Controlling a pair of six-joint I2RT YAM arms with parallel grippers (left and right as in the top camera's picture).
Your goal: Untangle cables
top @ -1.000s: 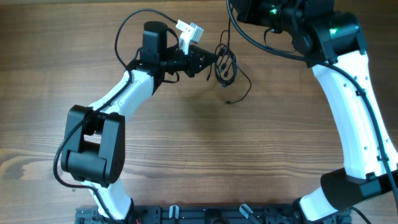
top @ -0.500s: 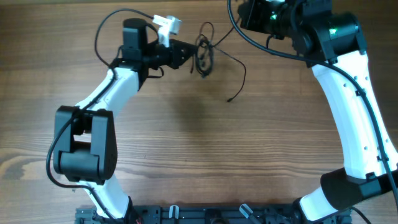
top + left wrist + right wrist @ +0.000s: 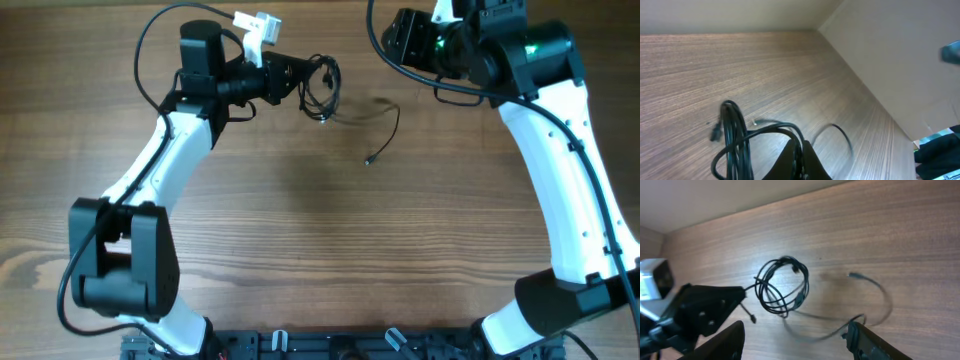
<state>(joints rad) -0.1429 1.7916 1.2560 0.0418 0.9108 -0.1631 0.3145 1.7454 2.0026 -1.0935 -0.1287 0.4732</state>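
Several looped cables [image 3: 323, 86] sit pinched in the left end effector [image 3: 299, 83].

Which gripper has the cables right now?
The left gripper: it is shut on the coiled cables. The right gripper is open and grips nothing.

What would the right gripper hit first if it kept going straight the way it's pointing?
Probably the cables: the right gripper points at their loose strand, with the coil just beyond. Its height above the table is unclear.
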